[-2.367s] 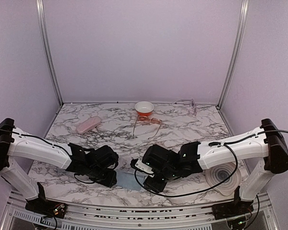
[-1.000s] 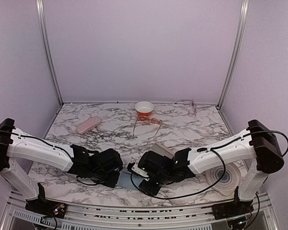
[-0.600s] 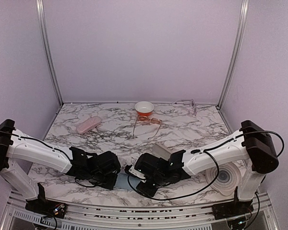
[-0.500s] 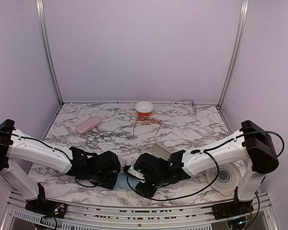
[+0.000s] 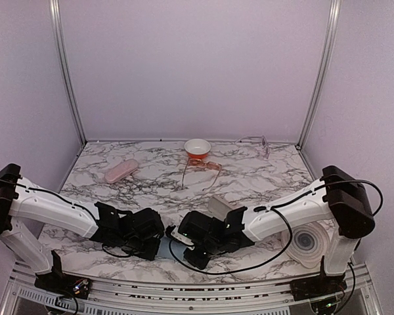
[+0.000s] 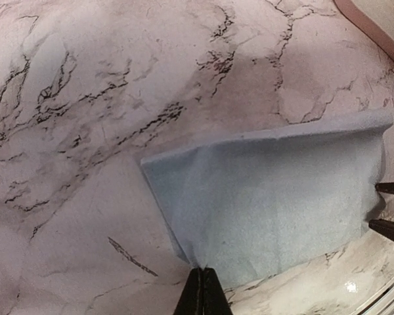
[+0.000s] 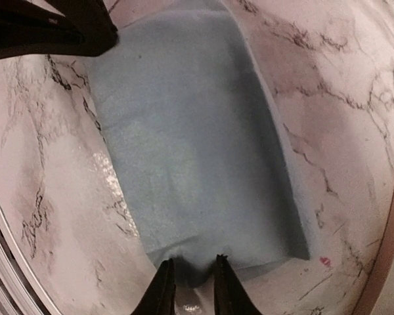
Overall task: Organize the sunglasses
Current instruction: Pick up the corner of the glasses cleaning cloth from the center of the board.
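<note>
**Desk:** Where are the sunglasses in this one?

**Photographer:** Both are far from the arms. The orange pair point(image 5: 201, 172) lies near the middle of the back edge, just in front of a bowl point(image 5: 197, 147). The pale pair point(image 5: 257, 140) sits in the back right corner, close to the wall. Neither is held.

**Desk:** So what are the arms doing?

**Photographer:** Working a blue cloth point(image 5: 165, 247) at the middle of the front edge. The left gripper point(image 6: 202, 285) is pinched tight on one edge of it. The right gripper point(image 7: 192, 279) faces it from the far side, fingers a narrow gap apart astride the opposite edge, not clamped as far as its own view shows. With an arm at each side, the cloth is probably being folded or laid flat, a side job ahead of the glasses.

**Desk:** And the setting?

**Photographer:** A glossy marble-patterned bench point(image 5: 262, 177), boxed in by plain lilac walls point(image 5: 197, 65) with metal posts at the back corners. A pink case point(image 5: 120, 171) lies toward the back left. What looks like a second case point(image 5: 218, 205) lies beside the right arm. A ringed white disc point(image 5: 310, 243) sits at the front right corner.
</note>
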Available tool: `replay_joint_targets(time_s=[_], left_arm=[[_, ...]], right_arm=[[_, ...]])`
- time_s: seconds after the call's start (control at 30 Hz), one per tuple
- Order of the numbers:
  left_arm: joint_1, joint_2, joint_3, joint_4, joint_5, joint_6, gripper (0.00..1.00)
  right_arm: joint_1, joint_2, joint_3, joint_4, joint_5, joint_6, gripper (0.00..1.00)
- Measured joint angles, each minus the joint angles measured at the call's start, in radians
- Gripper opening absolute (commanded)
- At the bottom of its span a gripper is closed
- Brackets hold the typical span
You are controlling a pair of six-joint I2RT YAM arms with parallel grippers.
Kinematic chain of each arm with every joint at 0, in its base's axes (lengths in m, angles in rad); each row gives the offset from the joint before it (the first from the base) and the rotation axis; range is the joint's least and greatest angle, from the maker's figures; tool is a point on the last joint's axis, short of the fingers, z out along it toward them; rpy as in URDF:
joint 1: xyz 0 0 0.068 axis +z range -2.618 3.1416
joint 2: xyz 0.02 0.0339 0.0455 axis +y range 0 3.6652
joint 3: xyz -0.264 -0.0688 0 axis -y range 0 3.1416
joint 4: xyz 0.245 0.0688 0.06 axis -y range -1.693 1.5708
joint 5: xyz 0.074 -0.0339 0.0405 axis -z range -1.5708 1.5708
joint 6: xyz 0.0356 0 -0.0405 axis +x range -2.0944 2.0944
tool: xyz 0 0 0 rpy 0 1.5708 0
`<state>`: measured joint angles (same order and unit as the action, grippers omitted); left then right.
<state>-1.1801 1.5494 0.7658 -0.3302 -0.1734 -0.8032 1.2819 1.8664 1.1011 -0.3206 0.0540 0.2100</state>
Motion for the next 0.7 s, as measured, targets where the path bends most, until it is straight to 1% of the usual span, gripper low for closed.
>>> replay_joint_targets(time_s=[0.33,0.7], left_arm=[[0.000,0.000,-0.008,0.014,0.000,-0.002,0.00],[0.000,-0.033,-0.012,0.015,0.008,-0.008,0.00]], right_arm=[[0.000,0.011,0.011,0.011,-0.005,-0.002,0.00],[0.000,-0.002,-0.006,0.022,-0.019,-0.001,0.00]])
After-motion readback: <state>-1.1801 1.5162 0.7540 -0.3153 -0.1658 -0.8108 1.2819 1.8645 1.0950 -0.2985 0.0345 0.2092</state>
